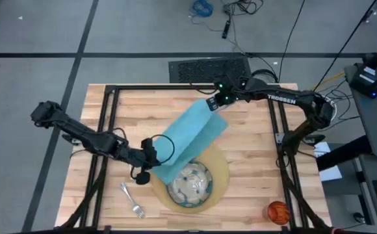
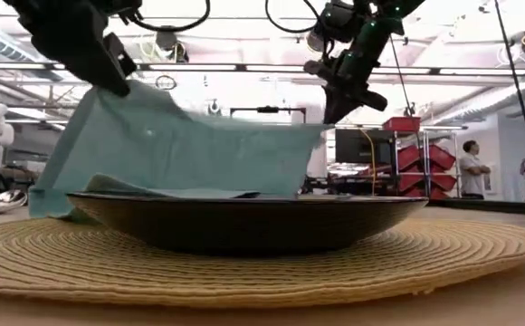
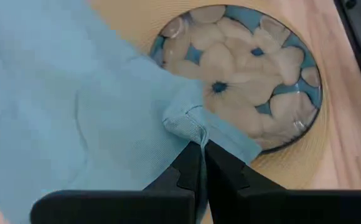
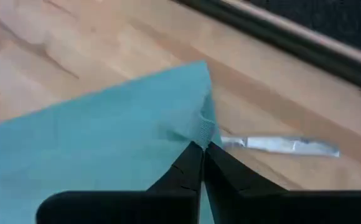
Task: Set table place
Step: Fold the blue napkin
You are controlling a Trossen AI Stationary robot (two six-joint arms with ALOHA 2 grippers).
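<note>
napkin (image 1: 192, 140) stretched in the air over dish (image 1: 190, 183) + placemat (image 1: 222, 170) | left gripper (image 1: 144, 170) pinching near corner, right gripper (image 1: 213, 104) pinching far corner | guessing that's to keep it flat | fork (image 1: 131, 200) sits beside the mat

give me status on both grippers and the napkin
Left gripper shut on a napkin corner near the dish. Right gripper shut on the far corner. Napkin held stretched, lower edge draped over the dish rim. Knife lies beneath the right corner.
</note>
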